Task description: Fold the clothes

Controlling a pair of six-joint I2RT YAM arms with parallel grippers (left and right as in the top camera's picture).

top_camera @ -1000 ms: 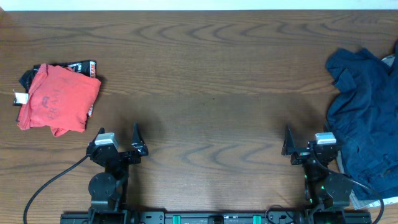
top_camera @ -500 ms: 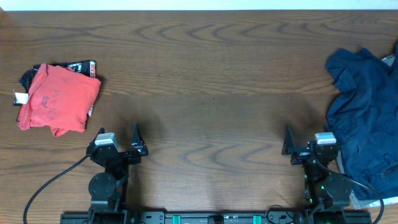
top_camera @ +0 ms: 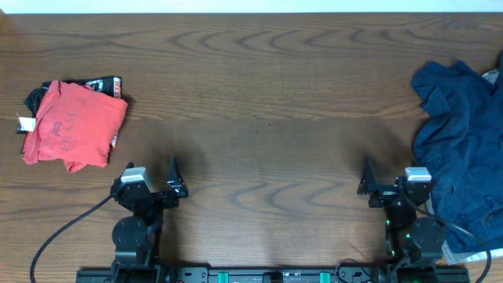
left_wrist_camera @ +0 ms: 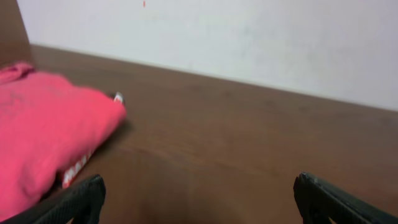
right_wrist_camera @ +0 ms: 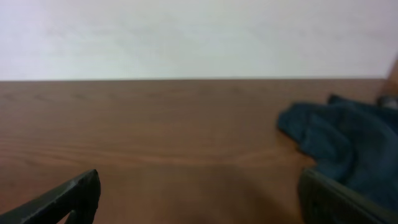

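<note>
Wooden table (top_camera: 267, 94), seen from above. Navy clothes (top_camera: 464, 149): one crumpled, unfolded heap at the right edge, reaching down toward the near right corner. Red garment (top_camera: 72, 126): folded, at the left edge, lying on a dark printed cloth (top_camera: 104, 82). Left gripper (left_wrist_camera: 199, 186) and right gripper (right_wrist_camera: 199, 180): at the near edge, fingers spread wide and holding nothing, the right one just beside the heap.

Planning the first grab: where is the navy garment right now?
Overhead, the navy garment lies crumpled at the right edge of the table, just right of the right gripper.
</note>
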